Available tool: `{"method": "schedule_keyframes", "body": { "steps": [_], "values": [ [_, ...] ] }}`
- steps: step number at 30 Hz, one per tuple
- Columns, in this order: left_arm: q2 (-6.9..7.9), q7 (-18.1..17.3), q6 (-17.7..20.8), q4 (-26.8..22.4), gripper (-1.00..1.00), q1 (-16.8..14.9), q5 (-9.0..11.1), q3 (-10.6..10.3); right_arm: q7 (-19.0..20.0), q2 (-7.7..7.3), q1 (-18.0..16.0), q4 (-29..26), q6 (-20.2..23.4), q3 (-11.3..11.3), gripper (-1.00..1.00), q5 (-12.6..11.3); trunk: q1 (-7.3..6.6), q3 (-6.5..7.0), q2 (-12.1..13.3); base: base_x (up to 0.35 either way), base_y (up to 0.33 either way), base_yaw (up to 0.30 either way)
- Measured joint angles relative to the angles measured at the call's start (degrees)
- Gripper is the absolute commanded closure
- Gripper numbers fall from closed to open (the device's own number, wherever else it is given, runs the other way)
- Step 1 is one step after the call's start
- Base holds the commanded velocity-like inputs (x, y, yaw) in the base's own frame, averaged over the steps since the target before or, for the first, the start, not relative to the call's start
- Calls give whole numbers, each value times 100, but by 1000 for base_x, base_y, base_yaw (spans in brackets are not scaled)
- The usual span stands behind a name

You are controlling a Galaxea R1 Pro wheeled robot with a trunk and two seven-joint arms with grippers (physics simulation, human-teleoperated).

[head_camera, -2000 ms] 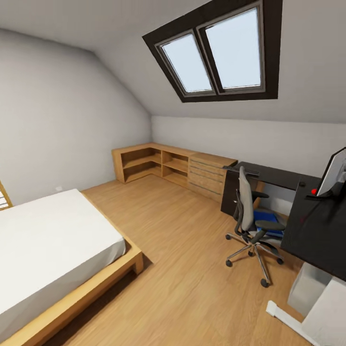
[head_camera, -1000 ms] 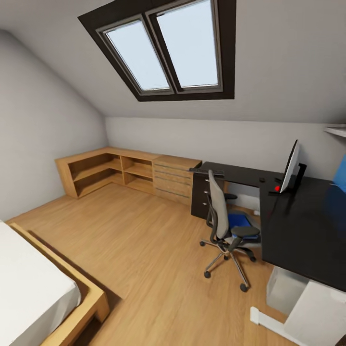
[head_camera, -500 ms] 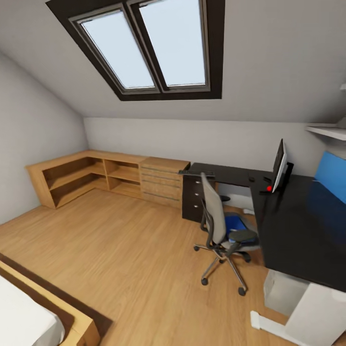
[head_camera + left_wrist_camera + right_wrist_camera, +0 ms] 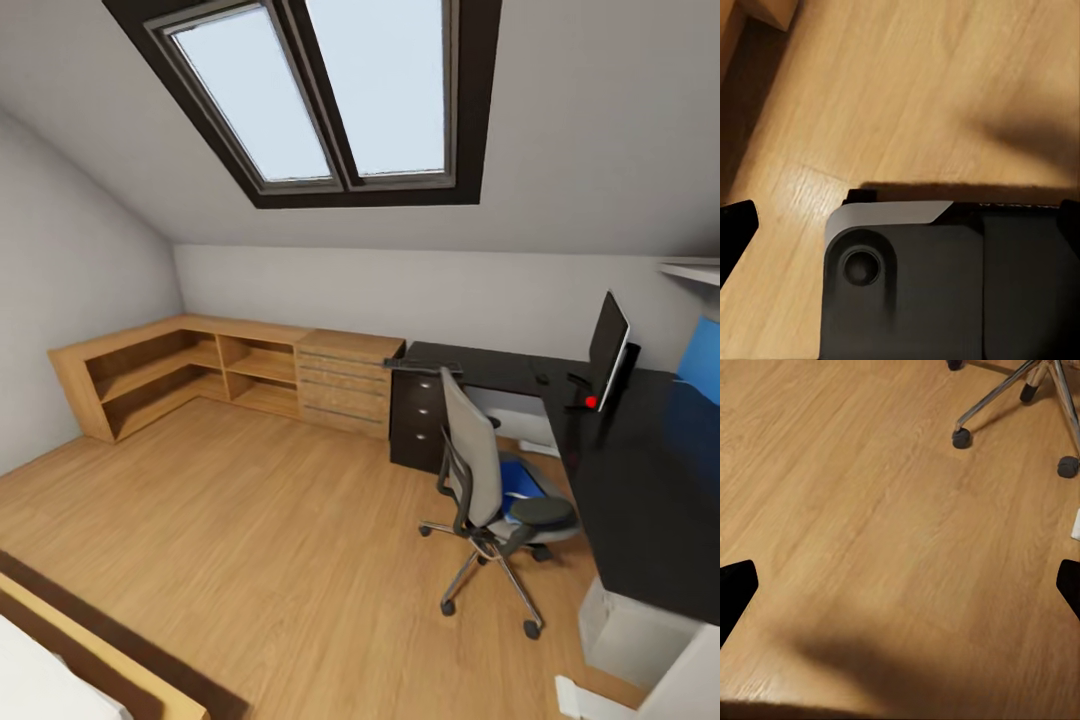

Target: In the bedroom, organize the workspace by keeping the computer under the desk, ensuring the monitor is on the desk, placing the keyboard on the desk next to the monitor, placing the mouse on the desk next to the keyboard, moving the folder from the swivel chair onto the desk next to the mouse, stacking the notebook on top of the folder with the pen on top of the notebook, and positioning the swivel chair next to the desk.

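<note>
Left to right you have the wooden shelving, then the swivel chair, backrest toward you, seat facing the black table. The blue folder lies on that seat. The monitor stands edge-on upon the table. Your right gripper is spread wide above the floor; the left gripper's state you cannot tell.

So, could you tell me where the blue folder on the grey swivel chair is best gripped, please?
Probably by the blue folder's free edge on the seat, coming from the chair's open front beside the black desk; the grey swivel chair's tall backrest blocks the side facing the room.
</note>
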Motion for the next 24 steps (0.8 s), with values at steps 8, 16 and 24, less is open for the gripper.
{"method": "schedule_keyframes", "body": {
  "steps": [8, 16, 24],
  "values": [
    [-4, 0, -1, 6, -100, 3, 0, 0, -11, 13, 0, 8, -6, 5, -100, -5, 0, -5, 0, 245, 230, 0],
    [-2, -1, 0, 5, -100, 2, 0, 0, -6, 23, 1, 79, -12, 27, -100, -1, 2, -5, 1, 87, 53, 0],
    [4, 6, -8, 5, -100, 4, 7, 7, -22, 25, 0, 202, -15, 44, -100, -8, 2, -5, 0, 13, 12, 0]
  ]
}}
